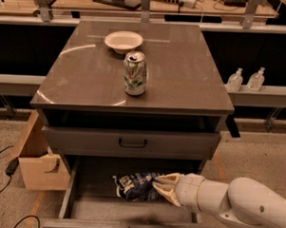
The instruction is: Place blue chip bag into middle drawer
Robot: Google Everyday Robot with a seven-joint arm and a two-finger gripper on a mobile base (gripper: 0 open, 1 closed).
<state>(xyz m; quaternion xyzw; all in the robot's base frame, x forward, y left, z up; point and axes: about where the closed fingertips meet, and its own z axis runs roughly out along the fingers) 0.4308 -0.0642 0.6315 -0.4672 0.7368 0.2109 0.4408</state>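
Observation:
The blue chip bag (136, 186), crumpled navy foil with white lettering, lies on the floor of the open middle drawer (86, 209), near its middle. My gripper (164, 187) reaches into the drawer from the right, and its cream fingers (168, 177) are closed around the bag's right end. The white arm extends off to the lower right. The bag's right end is partly hidden by the fingers.
A green-and-white drink can (135, 73) and a white bowl (123, 41) stand on the cabinet top (182, 79). The closed drawer front with a black loop handle (132, 143) is just above the open drawer. A cardboard box (41, 163) sits on the left, and two bottles (245, 79) on the right ledge.

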